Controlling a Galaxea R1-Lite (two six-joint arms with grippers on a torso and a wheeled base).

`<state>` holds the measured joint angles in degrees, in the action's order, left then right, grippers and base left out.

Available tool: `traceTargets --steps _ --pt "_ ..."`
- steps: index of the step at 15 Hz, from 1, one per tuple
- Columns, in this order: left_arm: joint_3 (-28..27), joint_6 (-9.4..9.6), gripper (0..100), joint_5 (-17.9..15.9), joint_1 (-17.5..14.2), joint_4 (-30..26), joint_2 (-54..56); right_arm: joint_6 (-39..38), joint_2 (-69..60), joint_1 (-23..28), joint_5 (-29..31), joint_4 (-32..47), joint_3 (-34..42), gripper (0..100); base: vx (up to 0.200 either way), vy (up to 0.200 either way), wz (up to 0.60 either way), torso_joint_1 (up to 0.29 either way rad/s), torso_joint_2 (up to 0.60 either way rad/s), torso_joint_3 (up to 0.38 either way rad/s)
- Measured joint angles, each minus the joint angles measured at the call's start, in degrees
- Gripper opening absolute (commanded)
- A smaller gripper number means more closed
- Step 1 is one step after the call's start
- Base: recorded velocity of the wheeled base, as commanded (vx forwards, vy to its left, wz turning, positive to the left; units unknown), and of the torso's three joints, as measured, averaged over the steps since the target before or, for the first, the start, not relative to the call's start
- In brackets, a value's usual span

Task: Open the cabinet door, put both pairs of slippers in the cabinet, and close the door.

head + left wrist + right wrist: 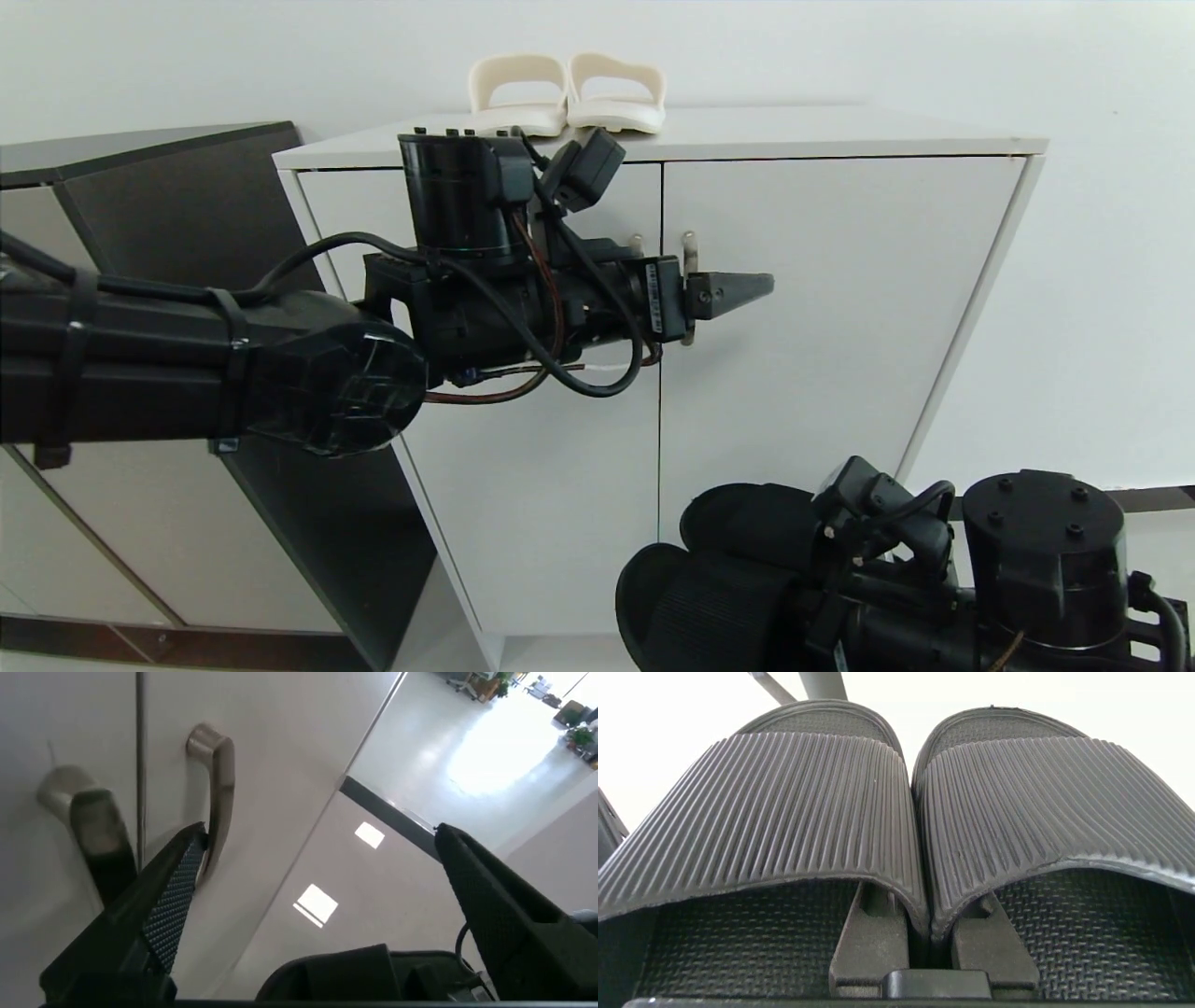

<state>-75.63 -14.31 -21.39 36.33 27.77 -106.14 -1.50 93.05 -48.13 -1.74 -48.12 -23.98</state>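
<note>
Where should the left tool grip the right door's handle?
On the handle's upright bar, mid-height, coming straight in from the front with jaws either side. It is a vertical bar standing off the door; the open left tool hangs next to it.

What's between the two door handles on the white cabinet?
Only the narrow vertical centre seam; the left wrist view shows it running between the left door's handle and the right door's handle.

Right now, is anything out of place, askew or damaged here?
Nothing stands out. Both cabinet doors sit shut, the white slippers rest side by side on top, and the right gripper holds the black slippers.
</note>
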Motion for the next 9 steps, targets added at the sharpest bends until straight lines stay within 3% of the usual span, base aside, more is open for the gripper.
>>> traceTargets --steps 1,6,9 --pt "-0.3 -0.02 0 0.0 0.0 0.0 -0.4 0.0 0.0 0.0 0.0 0.0 0.0 0 0.000 0.000 0.00 0.000 0.00 0.000" --pt "0.2 -0.18 0 0.2 0.0 -0.2 -1.0 0.0 -0.2 -0.1 -0.8 0.0 1.1 0 0.000 0.000 0.00 0.000 0.00 0.000" --pt "3.5 -0.13 0 -0.2 1.5 0.1 1.3 2.4 -1.3 -0.2 -6.1 0.1 3.2 0 0.000 0.000 0.00 0.000 0.00 0.000"
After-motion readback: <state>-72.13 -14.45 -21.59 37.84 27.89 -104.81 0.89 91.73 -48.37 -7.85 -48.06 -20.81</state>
